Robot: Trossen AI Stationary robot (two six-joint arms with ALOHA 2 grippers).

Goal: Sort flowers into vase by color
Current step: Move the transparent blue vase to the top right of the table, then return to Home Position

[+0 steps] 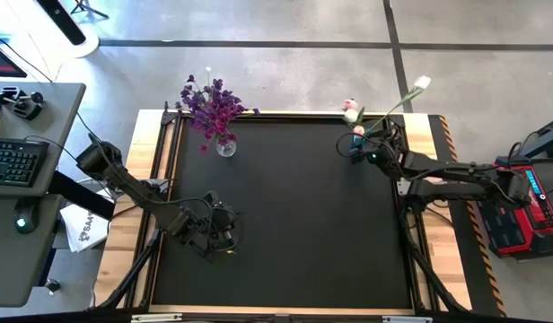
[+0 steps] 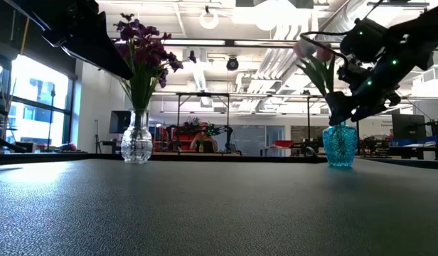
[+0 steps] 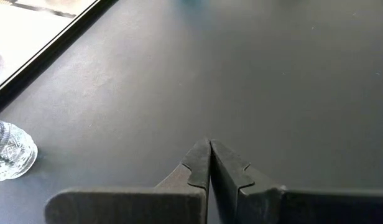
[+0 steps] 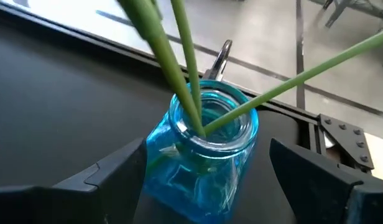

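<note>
Purple sprays point(image 1: 212, 100) stand with their stems in a clear glass vase point(image 1: 225, 146) at the table's far left; the vase shows in the low view point(image 2: 136, 139) and in the left wrist view point(image 3: 10, 151). Tulips with pink and white buds point(image 1: 352, 110) stand in a blue glass vase point(image 4: 204, 152) at the far right, their green stems point(image 4: 185, 59) leaning on its rim. My right gripper point(image 4: 207, 168) is open, one finger on each side of the blue vase, touching nothing. My left gripper point(image 3: 209, 149) is shut above the table's near left.
The black mat point(image 1: 294, 224) covers the table inside a wooden frame point(image 1: 438, 260). A metal clamp point(image 4: 221, 57) sits at the table's edge just behind the blue vase. A desk with a keyboard point(image 1: 12, 161) stands left of the table.
</note>
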